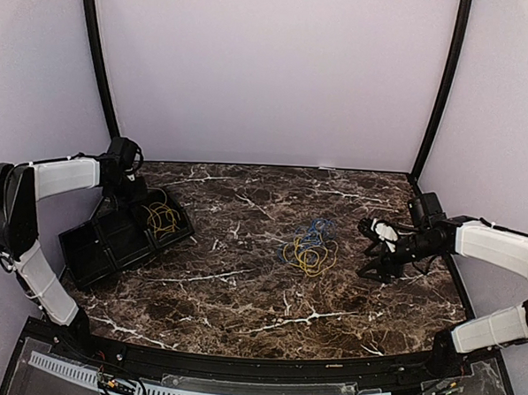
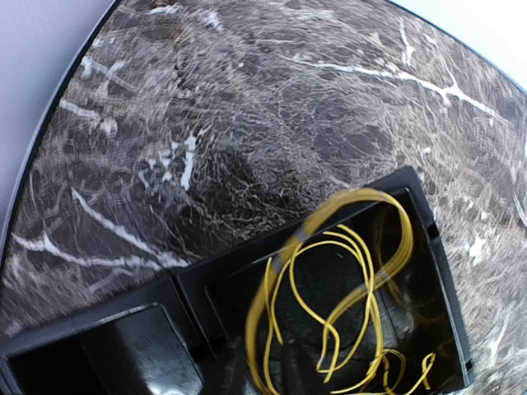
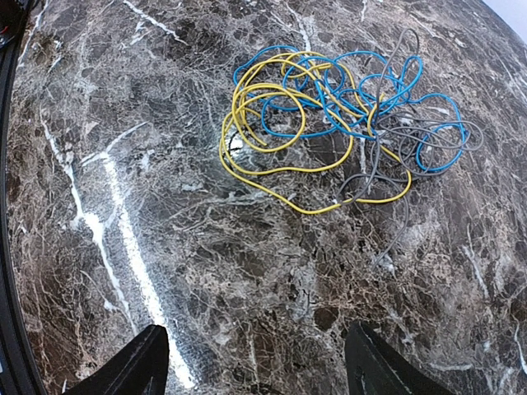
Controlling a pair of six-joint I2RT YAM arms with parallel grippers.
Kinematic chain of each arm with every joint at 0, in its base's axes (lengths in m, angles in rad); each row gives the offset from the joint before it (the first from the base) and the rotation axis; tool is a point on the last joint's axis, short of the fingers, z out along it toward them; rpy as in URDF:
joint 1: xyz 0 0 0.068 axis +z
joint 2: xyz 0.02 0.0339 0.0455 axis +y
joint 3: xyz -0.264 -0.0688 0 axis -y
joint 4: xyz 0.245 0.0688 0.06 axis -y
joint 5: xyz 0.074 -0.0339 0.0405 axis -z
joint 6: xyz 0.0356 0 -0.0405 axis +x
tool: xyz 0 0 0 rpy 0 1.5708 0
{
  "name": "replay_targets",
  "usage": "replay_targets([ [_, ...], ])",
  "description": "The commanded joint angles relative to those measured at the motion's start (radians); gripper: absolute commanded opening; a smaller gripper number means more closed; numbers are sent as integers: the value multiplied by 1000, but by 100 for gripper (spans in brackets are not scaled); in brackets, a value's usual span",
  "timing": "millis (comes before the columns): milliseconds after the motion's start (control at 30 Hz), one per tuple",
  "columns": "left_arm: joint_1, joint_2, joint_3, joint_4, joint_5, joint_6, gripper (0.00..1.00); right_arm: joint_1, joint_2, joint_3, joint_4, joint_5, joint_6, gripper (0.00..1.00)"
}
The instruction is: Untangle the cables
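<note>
A tangle of cables (image 1: 310,247) lies mid-table: yellow, blue and grey wires looped through each other, seen close in the right wrist view (image 3: 329,123). My right gripper (image 1: 369,252) hovers just right of it, open and empty, its fingertips (image 3: 152,362) wide apart short of the tangle. A separate yellow cable (image 1: 161,217) lies in loose loops in the right compartment of a black tray (image 1: 84,259). It also shows in the left wrist view (image 2: 346,280), partly blurred. My left gripper (image 1: 138,198) is over that compartment. Its fingers do not show against the black tray.
The black tray (image 2: 198,280) has several compartments and sits at the table's left side, angled. The table is dark marble (image 1: 241,294). Black frame posts stand at the back corners, grey walls on both sides.
</note>
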State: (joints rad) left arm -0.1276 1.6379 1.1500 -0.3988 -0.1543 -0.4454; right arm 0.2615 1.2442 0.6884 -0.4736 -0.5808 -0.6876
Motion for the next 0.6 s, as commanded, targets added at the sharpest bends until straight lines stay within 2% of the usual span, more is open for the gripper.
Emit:
replay_targets([
  [0, -3, -45, 16, -5, -29, 26, 28, 8, 15, 26, 1, -13, -5, 75],
  [100, -3, -77, 19, -9, -50, 29, 37, 10, 17, 28, 4, -6, -2, 75],
  [333, -31, -259, 40, 25, -70, 91, 43, 20, -14, 85, 64, 37, 54, 71],
  [467, -198, -360, 24, 118, 3, 196, 44, 71, 24, 139, 77, 39, 69, 68],
  [567, -303, -419, -58, 266, 115, 167, 45, 111, 78, 179, 90, 66, 71, 67],
])
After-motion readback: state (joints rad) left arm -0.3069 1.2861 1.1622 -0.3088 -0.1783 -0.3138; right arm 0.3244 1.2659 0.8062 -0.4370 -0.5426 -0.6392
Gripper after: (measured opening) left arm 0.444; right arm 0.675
